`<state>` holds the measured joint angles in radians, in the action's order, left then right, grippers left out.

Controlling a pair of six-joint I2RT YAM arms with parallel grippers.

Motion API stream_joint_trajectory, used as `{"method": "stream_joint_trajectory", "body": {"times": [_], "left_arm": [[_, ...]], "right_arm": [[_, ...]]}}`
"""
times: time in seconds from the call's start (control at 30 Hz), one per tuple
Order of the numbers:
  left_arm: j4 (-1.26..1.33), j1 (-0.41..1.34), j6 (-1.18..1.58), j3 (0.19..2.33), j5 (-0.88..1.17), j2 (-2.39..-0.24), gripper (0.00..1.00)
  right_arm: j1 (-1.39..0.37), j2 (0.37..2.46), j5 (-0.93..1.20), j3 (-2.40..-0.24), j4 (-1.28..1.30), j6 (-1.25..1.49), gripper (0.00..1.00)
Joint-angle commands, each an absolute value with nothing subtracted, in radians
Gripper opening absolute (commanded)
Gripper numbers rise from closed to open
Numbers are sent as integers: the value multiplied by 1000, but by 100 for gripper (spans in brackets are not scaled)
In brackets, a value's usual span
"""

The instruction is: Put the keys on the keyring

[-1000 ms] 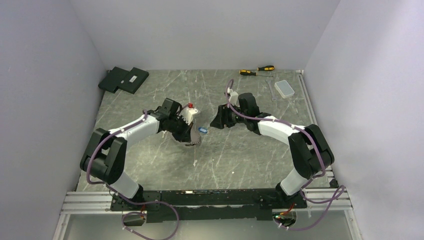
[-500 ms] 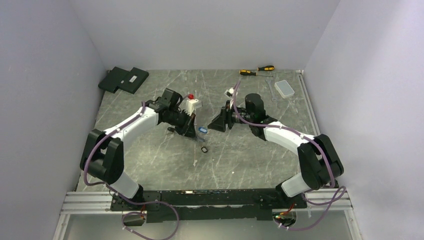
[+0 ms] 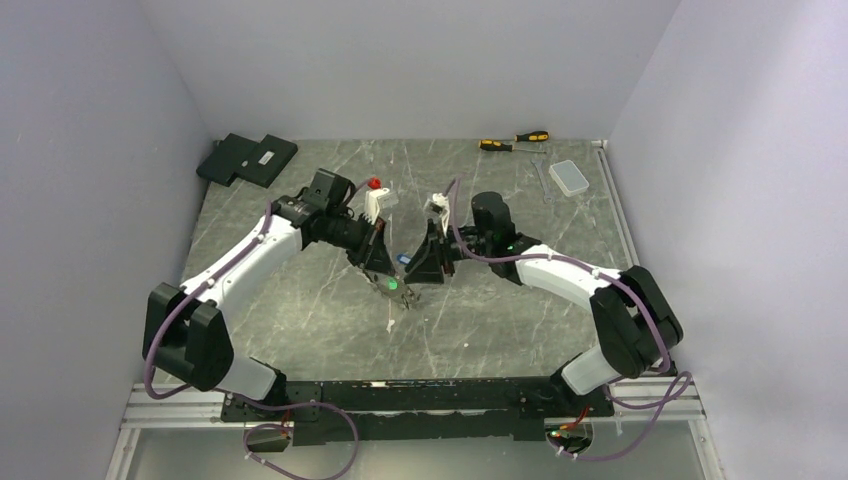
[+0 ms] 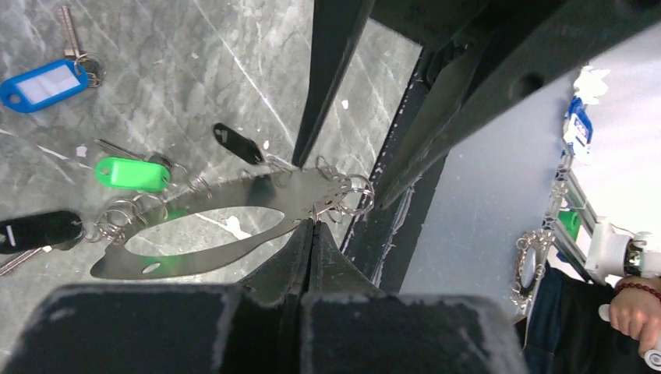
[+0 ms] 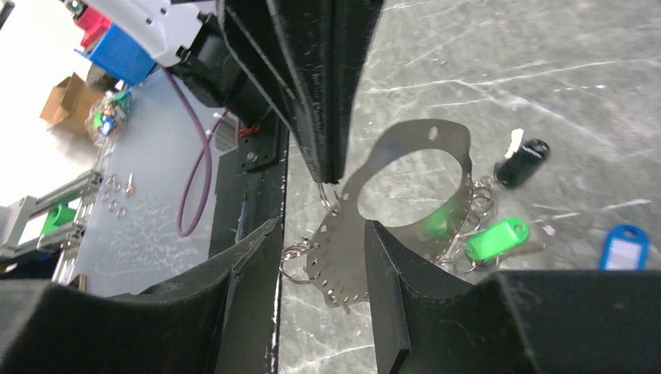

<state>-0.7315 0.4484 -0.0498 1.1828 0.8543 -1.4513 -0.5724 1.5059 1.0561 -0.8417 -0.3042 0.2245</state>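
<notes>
The left gripper is closed on the edge of the keyring, a flat silvery plate with an oval opening and small split rings along its rim, held well above the table. The right gripper has its jaws apart, straddling the plate's perforated end with no visible grip. The green-tagged key appears to hang from the plate's rings, though the link is too small to confirm. The blue-tagged key lies on the table, apart from the plate. Judgement: roughly half complete; the blue-tagged key is not yet threaded.
</notes>
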Motion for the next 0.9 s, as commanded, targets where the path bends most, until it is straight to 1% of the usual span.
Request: {"method": "stream_joint_trajectory", "body": {"times": [0.0, 0.17, 0.3, 0.57, 0.63, 0.77, 0.87], "left_arm": [[-736, 447, -8, 1220, 940, -1414, 0], [-709, 447, -13, 1200, 944, -1385, 0], [-707, 448, -27, 1190, 951, -1377, 0], [-665, 448, -32, 1160, 959, -1333, 0], [-650, 447, -26, 1149, 957, -1324, 0], [-622, 448, -13, 1127, 940, -1306, 0], [-612, 447, -13, 1116, 919, -1292, 0]], "right_arm": [[-604, 1477, 1099, -892, -275, 142, 46], [-617, 1490, 1100, -890, -367, 234, 38], [-636, 1512, 1081, -904, -373, 251, 32], [-650, 1525, 1055, -914, -396, 271, 30], [-651, 1524, 1054, -917, -397, 271, 24], [-652, 1521, 1047, -922, -383, 261, 10], [-652, 1511, 1018, -929, -364, 252, 1]]}}
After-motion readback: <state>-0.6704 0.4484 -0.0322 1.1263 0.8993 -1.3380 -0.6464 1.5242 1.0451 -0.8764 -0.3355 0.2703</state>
